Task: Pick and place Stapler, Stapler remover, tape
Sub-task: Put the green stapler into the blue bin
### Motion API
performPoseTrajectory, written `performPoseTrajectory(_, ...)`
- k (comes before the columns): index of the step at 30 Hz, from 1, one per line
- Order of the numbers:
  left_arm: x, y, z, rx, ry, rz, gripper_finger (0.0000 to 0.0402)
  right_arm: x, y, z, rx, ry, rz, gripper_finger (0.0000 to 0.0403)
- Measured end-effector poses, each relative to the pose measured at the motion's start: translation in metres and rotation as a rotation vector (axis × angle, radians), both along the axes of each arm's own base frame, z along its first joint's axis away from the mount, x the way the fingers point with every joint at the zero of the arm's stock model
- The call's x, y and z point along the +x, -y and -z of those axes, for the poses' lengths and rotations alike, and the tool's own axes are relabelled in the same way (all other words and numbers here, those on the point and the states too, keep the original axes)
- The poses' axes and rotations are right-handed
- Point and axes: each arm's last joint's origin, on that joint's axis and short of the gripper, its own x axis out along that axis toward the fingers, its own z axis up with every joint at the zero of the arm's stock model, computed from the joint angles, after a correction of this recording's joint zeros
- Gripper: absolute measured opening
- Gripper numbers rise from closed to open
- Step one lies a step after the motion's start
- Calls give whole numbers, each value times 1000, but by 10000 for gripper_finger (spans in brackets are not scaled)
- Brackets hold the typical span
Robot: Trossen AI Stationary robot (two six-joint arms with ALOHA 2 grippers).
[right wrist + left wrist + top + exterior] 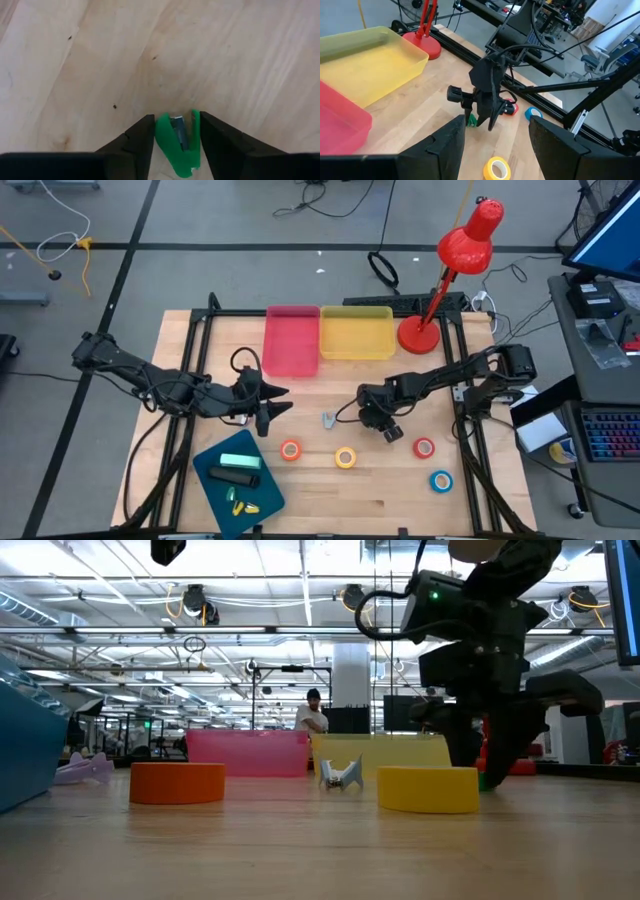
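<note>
The right gripper pinches a small green plastic stapler between its fingers; gripped near its tip, it may slip onto the wooden counter.

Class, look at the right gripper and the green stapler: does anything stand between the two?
Nothing visible does. In the right wrist view the green stapler already sits between the jaws of the right gripper, over bare wooden table. The tape rolls lie apart from it.
</note>
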Motion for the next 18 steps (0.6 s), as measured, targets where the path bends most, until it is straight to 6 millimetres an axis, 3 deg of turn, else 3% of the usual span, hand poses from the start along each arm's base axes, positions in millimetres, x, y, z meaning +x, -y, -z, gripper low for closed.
performPoseTrajectory(10,-2,-1,5,28,-51,4,218,2,1,-25,21,105,96,54)
performPoseTrajectory(18,-1,0,6,34,-61,5,218,26,0,-65,90,251,135,66)
